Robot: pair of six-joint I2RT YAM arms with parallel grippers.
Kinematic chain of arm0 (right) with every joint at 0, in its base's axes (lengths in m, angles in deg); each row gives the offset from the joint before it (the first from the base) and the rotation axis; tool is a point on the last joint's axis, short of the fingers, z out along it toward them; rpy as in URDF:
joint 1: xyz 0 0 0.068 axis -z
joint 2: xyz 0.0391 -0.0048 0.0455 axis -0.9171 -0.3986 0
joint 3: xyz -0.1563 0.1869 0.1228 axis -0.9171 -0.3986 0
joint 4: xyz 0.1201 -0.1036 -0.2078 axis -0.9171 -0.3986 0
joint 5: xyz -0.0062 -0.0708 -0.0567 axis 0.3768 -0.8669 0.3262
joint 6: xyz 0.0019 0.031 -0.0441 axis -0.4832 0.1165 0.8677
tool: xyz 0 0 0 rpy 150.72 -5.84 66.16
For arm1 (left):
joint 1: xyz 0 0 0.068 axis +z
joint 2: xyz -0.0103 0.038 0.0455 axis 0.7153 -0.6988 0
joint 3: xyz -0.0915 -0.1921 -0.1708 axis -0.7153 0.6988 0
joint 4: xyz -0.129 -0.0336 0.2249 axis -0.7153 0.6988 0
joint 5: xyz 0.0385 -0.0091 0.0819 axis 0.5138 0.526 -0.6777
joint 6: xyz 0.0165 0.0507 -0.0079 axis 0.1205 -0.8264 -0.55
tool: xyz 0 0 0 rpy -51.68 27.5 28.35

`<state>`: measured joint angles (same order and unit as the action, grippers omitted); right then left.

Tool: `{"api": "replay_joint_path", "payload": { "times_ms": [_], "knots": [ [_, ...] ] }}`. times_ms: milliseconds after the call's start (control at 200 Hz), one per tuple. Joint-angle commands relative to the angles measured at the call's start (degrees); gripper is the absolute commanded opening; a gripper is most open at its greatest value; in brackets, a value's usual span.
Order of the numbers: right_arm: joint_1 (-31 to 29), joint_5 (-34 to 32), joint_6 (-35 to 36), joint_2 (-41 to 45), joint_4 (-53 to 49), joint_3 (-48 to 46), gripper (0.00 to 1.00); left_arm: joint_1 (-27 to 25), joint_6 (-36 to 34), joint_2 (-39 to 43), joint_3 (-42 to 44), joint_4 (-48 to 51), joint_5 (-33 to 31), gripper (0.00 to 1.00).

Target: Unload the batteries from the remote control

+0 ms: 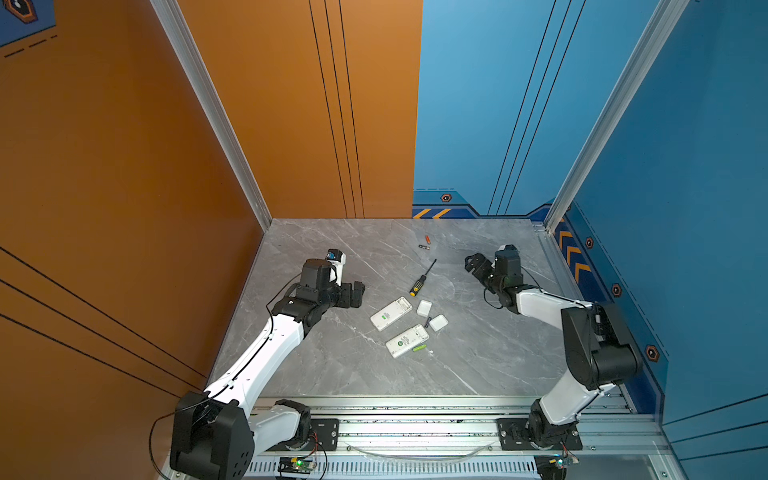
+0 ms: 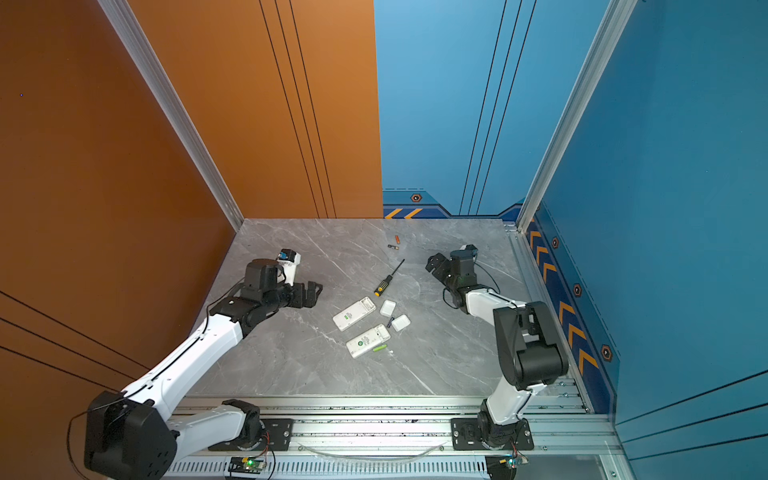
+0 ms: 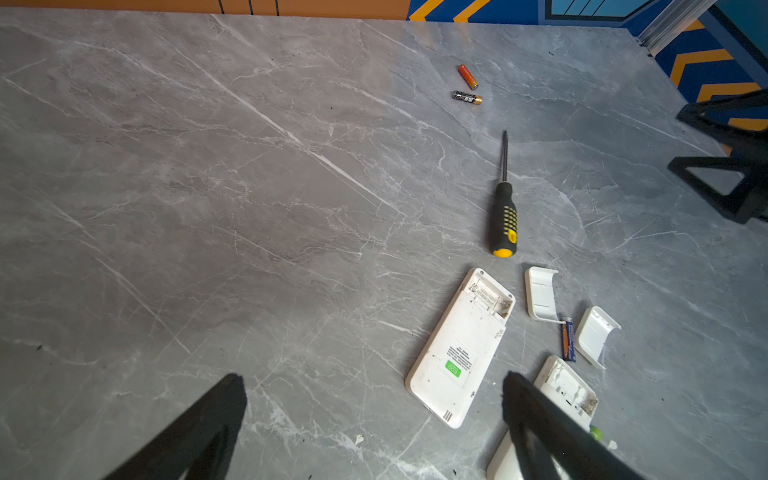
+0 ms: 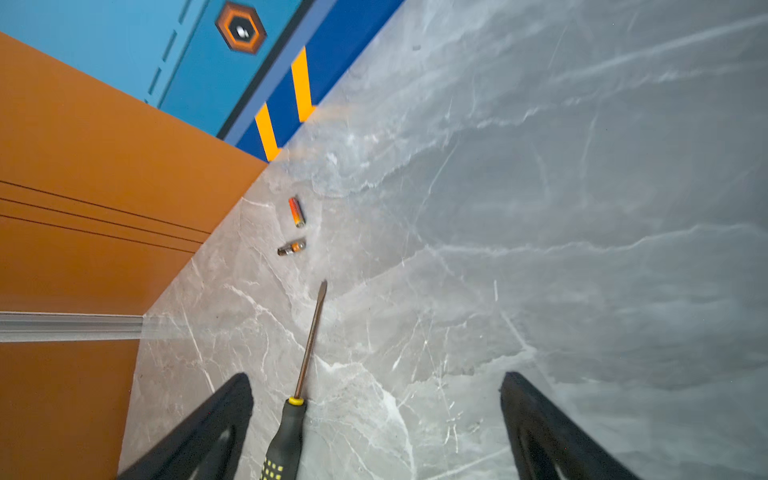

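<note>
- Left jaws spread wide, empty, near the remotes.
- Farther remote and nearer remote, matte white plastic slabs, lie backs up on the grey veined counter; both bays look empty.
- Batteries, small glossy cylinders, all lie loose: lime green battery beside the nearer remote, dark battery between two curved white lids, orange-red battery and black battery far back.
- Right jaws wide, empty; unloading seems finished.
</note>
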<state>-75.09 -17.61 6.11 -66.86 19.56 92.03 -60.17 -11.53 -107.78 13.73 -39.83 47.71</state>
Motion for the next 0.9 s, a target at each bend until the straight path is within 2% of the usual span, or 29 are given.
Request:
{"api": "replay_joint_path", "payload": {
  "times_ms": [0,125,210,285,330,465,560,616,726,801,896],
  "knots": [
    [2.8,-1.37,3.7,4.77,-4.95,-2.01,0.98,1.04,1.33,0.93,1.5,-1.87,0.58,0.98],
    [4.95,-0.88,6.56,10.29,-7.87,-4.26,1.0,1.81,2.08,1.98,3.2,-4.16,0.69,0.98],
    [5.62,-0.65,8.3,12.75,-9.83,-5.76,1.0,1.85,1.98,1.52,4.7,-9.38,3.71,0.98],
    [6.12,0.81,8.21,13.77,-10.28,-7.14,1.0,1.2,0.93,-2.3,4.37,-13.13,6.41,0.98],
    [6.04,1.48,8.39,14.28,-10.66,-7.61,1.0,1.39,1.42,-6.16,0.74,-11.66,6.11,0.98],
    [4.88,3.19,8.61,16.02,-12.23,-8.1,1.0,1.68,3.65,-17.45,-11.25,-9.81,13.91,0.98],
    [3.4,3.71,8.67,17.75,-12.84,-8.81,1.0,1.41,6.62,-22.83,-13.45,-15.88,17.11,0.98],
    [2.33,3.66,8.85,18.45,-14.02,-8.84,1.0,1.08,7.08,-27.64,-16.79,-15.23,18.98,0.98],
    [0.16,2.85,8.93,20.42,-15.94,-9.34,1.0,0.09,6.74,-39.77,-30.4,-5.97,17.77,0.98],
    [-0.98,2.33,8.8,22.27,-16.76,-9.54,1.0,-0.39,8.95,-46.14,-38.77,0.2,12.88,1.0],
    [-1.93,1.92,8.91,24.55,-17.52,-9.81,1.0,0.04,13.8,-52.38,-45.51,2.51,8.4,0.89]
  ]
}}
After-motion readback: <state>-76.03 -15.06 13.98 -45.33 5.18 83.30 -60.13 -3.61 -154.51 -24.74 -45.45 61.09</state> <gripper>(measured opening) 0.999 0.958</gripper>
